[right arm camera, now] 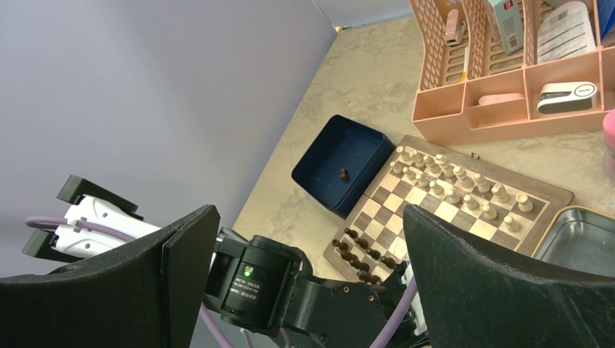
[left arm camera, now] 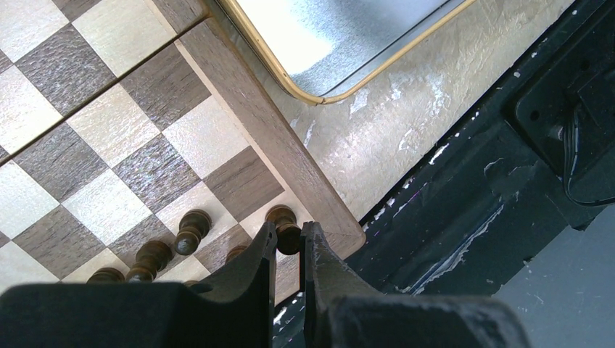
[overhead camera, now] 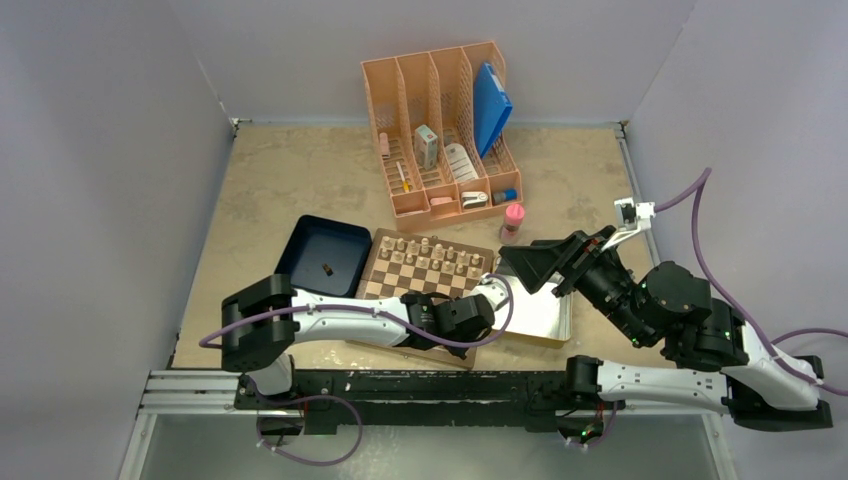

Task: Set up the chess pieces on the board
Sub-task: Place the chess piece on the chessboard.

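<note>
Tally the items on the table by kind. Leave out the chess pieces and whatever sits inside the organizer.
chessboard: 1
dark blue tray: 1
metal tin: 1
peach desk organizer: 1
pink bottle: 1
Total: 5

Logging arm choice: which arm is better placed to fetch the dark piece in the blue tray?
Left, likely: the tray sits on its side, though the left hand must first release a corner piece; the right hand hangs open beyond the board.
</note>
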